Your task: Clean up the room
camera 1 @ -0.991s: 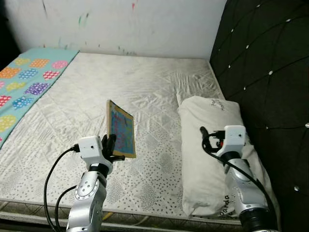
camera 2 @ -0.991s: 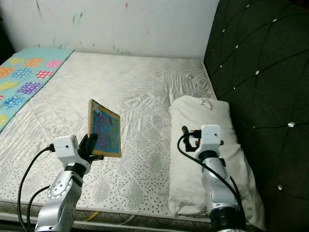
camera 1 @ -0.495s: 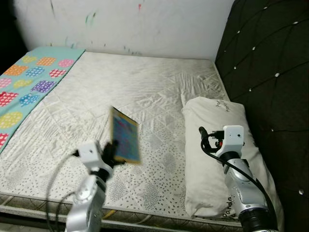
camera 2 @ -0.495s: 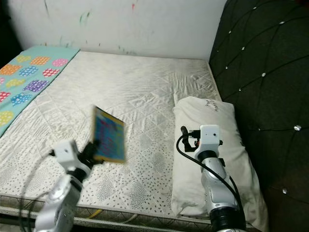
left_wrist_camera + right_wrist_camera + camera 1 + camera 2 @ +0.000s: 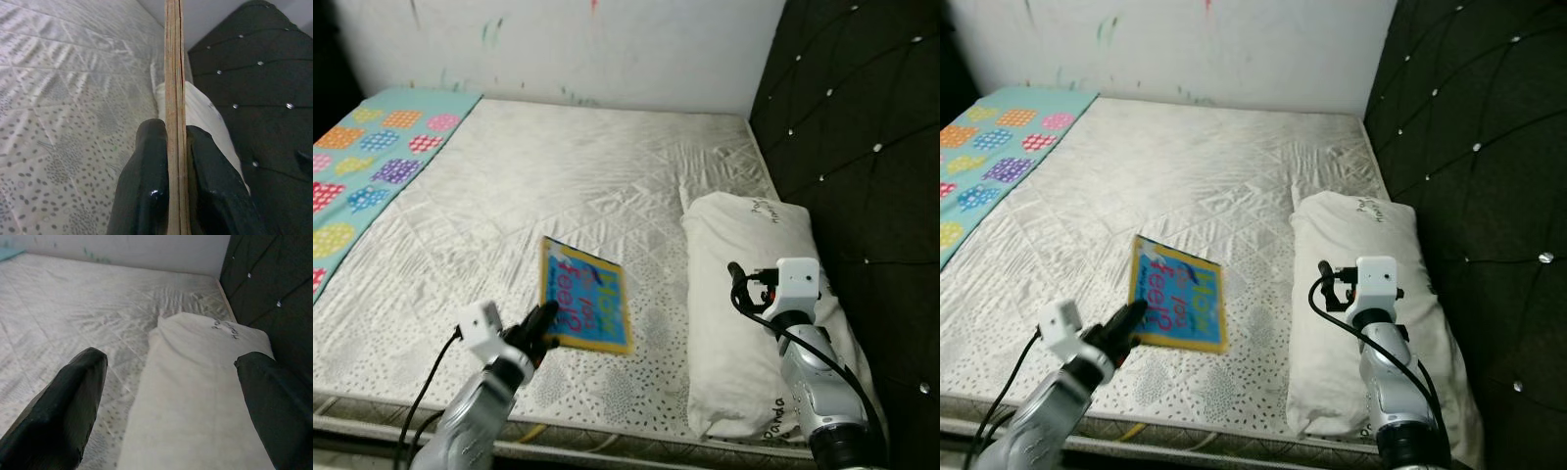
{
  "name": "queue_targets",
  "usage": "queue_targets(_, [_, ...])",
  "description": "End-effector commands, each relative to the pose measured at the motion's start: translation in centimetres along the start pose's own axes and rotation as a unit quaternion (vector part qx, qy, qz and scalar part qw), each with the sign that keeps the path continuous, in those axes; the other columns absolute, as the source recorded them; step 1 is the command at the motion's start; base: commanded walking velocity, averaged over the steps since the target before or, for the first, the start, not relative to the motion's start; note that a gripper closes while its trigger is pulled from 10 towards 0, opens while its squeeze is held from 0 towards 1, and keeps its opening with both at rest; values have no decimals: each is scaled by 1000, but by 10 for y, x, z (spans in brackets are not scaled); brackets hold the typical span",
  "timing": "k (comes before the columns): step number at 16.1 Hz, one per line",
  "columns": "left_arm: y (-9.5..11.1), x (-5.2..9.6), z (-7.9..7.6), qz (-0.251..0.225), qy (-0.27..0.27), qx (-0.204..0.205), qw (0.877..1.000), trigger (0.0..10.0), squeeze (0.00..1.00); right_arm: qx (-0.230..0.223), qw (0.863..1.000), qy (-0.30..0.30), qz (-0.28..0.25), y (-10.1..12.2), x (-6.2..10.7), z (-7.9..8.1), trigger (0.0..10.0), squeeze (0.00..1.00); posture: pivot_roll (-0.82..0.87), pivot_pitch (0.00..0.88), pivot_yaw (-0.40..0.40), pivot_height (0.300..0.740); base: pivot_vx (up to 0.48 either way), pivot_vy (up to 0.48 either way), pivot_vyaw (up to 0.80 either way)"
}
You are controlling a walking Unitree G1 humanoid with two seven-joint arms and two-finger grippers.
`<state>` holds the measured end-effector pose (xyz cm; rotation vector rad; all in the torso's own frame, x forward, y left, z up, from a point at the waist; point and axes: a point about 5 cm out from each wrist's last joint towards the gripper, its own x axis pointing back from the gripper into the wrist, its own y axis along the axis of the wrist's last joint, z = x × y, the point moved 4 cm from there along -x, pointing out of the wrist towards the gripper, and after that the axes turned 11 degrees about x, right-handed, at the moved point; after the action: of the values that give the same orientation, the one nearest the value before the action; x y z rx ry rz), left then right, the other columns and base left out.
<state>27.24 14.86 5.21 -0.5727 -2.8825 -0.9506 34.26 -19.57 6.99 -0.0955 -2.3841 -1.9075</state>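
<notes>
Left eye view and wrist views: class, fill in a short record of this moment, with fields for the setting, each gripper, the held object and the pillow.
Setting: bare mattress beside a dark padded headboard
Left gripper: shut on the book's edge
Book: colourful cover facing the robot, held upright over the mattress
Right gripper: open, hovering above the pillow
Pillow: white, lying against the headboard

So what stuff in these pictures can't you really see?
- Book cover words: blurred in both eye views; edge-on in the left wrist view.
- Book's lower corner: covered by the left gripper fingers.
- Writing on the pillow: too small.
- Pillow's near end: hidden behind the right arm.
- Blanket: cut off by the picture edge.
</notes>
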Motion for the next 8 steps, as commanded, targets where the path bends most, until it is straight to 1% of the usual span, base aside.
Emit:
queue_targets(1, [7, 3, -11, -6, -29, -6, 1000, 10000, 0, -9, 1000, 1, -6, 5, 3, -2, 10000, 0, -92, 0, -29, 740, 0, 0, 0])
queue_targets(2, [7, 3, -11, -6, -29, -6, 1000, 10000, 0, -9, 1000, 1, -6, 5, 3, -2, 10000, 0, -92, 0, -29, 740, 0, 0, 0])
queue_targets(3, [1, 16, -11, 16, -36, -3, 999, 10000, 0, -17, 1000, 0, -1, 2, 11, -3, 10000, 0, -88, 0, -30, 740, 0, 0, 0])
queue_targets(5, [-8, 27, -15, 36, -46, -15, 998, 10000, 0, -18, 1000, -2, 13, -8, 20, -5, 10000, 0, -82, 0, -32, 740, 0, 0, 0])
queue_targets(6, [-7, 29, -15, 37, -40, -27, 998, 10000, 0, -21, 1000, -4, 17, -10, 21, -5, 10000, 0, -78, 0, -32, 740, 0, 0, 0])
queue_targets(7, [-4, 27, -15, 27, -31, -37, 998, 10000, 0, -23, 1000, -4, 18, -10, 21, -4, 10000, 0, -78, 0, -32, 740, 0, 0, 0])
queue_targets(8, [6, 22, -16, -5, -15, -77, 997, 10000, 0, -26, 999, -5, 19, -10, 18, -1, 10000, 0, -69, 0, -29, 740, 0, 0, 0])
